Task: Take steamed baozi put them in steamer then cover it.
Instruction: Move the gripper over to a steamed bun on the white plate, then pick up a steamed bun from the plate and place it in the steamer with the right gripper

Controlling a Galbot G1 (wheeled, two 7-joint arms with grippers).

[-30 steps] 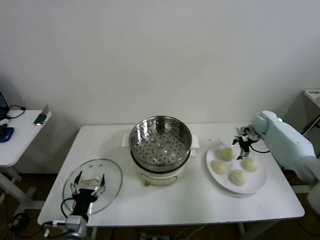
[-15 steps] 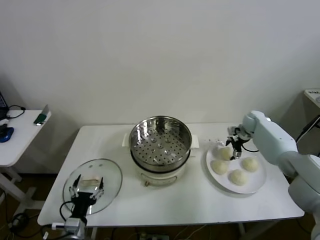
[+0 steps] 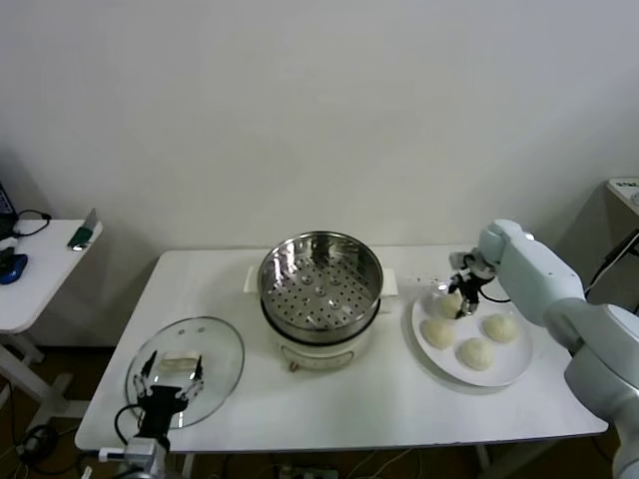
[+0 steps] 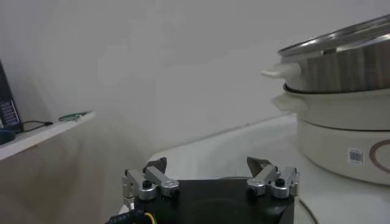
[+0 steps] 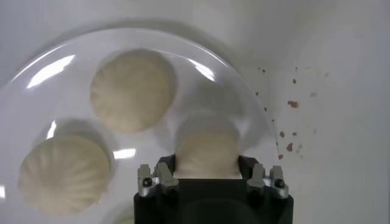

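Note:
The steel steamer [image 3: 319, 289] stands open at mid-table, its perforated tray bare; the left wrist view shows its wall [image 4: 341, 61] too. To its right, a white plate [image 3: 511, 371] holds the baozi. My right gripper [image 3: 460, 297] [image 5: 206, 163] is shut on the baozi [image 3: 449, 304] [image 5: 206, 146] at the plate's far edge, nearest the steamer. Three more baozi [image 3: 473, 352] lie on the plate; two of them [image 5: 134, 90] show in the right wrist view. The glass cover [image 3: 218, 344] lies flat at the front left. My left gripper [image 3: 168, 377] [image 4: 209, 165] hovers open over its near edge.
A white side table [image 3: 40, 269] with small items stands off to the left. Crumbs [image 5: 291, 103] dot the table beside the plate. Bare tabletop [image 3: 399, 399] lies in front of the steamer.
My right gripper moved left over the plate to the baozi nearest the steamer and closed on it. My left gripper drew back a little toward the table's front edge.

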